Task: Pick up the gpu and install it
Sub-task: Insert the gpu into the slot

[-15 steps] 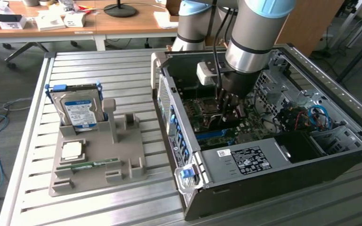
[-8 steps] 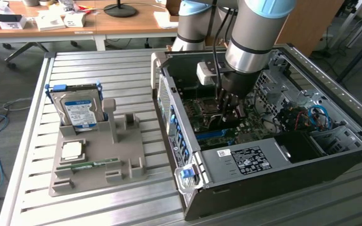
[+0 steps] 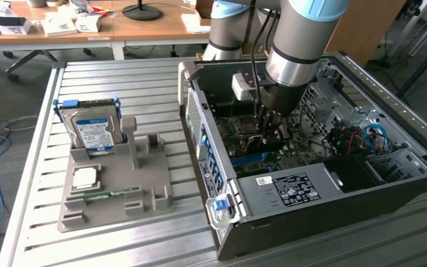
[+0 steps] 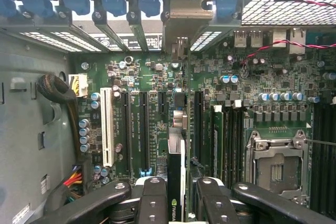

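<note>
My gripper [image 3: 270,132] reaches down into the open computer case [image 3: 295,192], over the green motherboard [image 4: 273,77]. It is shut on the gpu [image 4: 176,177], a thin dark card seen edge-on with a green logo near my fingers [image 4: 152,200]. The card stands upright between the two black pads. It runs above the long black expansion slots [image 4: 142,129], and its pale metal end bracket [image 4: 181,17] is up by the blue slot clips at the case's rear wall. I cannot tell whether the card's edge is touching a slot.
A white slot [image 4: 107,127], memory sticks [image 4: 218,137] and the empty processor socket [image 4: 275,169] flank the card. On the slatted table at the exterior view's left, a grey holder [image 3: 135,208] carries a hard drive [image 3: 91,130], a processor chip [image 3: 85,178] and a memory stick [image 3: 113,194].
</note>
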Tool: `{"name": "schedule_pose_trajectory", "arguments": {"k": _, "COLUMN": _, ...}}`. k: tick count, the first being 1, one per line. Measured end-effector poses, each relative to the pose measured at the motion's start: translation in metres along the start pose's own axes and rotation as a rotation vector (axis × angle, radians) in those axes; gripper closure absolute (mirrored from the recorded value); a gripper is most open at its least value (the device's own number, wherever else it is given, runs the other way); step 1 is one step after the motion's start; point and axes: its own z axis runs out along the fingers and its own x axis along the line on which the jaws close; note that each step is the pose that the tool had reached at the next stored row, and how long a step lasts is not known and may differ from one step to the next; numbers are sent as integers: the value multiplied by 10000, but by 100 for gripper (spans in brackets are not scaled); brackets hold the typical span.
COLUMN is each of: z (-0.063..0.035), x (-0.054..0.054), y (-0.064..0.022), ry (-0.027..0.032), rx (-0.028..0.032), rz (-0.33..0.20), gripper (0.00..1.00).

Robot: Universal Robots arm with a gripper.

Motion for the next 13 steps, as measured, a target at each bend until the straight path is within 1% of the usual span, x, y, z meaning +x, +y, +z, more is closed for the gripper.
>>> {"name": "schedule_pose_trajectory", "arguments": {"k": 13, "z": 22, "x": 1, "y": 6, "ry": 0, "rx": 1, "rz": 5, "gripper": 74}}
